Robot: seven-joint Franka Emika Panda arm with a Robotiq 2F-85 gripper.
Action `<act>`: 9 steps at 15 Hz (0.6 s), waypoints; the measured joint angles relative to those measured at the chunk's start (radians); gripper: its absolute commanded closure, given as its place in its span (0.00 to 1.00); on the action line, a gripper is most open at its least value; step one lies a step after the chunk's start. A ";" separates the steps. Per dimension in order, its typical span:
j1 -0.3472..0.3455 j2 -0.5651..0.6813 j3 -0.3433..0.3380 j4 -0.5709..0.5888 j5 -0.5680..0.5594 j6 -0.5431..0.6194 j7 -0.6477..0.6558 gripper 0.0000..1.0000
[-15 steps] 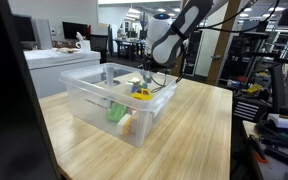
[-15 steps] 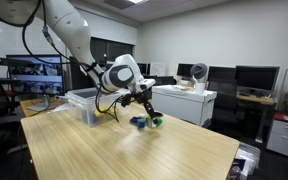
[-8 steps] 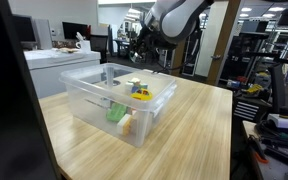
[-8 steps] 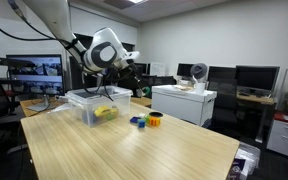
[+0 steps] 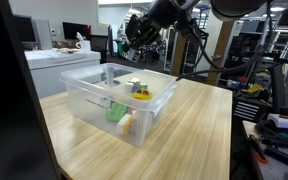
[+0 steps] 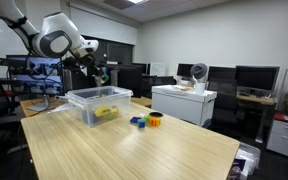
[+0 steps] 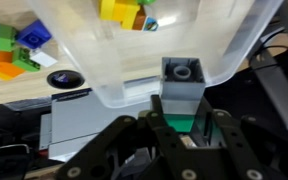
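Note:
My gripper [image 7: 181, 118] is shut on a grey and green toy block [image 7: 180, 88]. In both exterior views the gripper [image 5: 136, 36] [image 6: 98, 72] hangs in the air, above and just beyond the edge of a clear plastic bin [image 5: 84, 96] [image 6: 88, 101]. The bin [image 7: 134, 75] holds a yellow block [image 5: 141, 94] [image 7: 122, 12] and a green piece [image 5: 116, 113]. A small pile of blue, green and orange blocks [image 6: 144, 120] [image 7: 14, 48] lies on the wooden table beside the bin.
The wooden table [image 5: 194, 130] [image 6: 134, 150] bears the bin and the loose blocks. A white cabinet [image 6: 184, 103] stands behind it. Desks with monitors [image 6: 34, 72] and office gear ring the table. A dark panel [image 5: 9, 100] blocks one side.
The arm has risen from the loose blocks on the table and swung across the bin to its far side, carrying the grey and green block.

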 measured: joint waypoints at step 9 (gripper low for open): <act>0.250 -0.144 -0.347 -0.083 0.040 -0.009 -0.193 0.00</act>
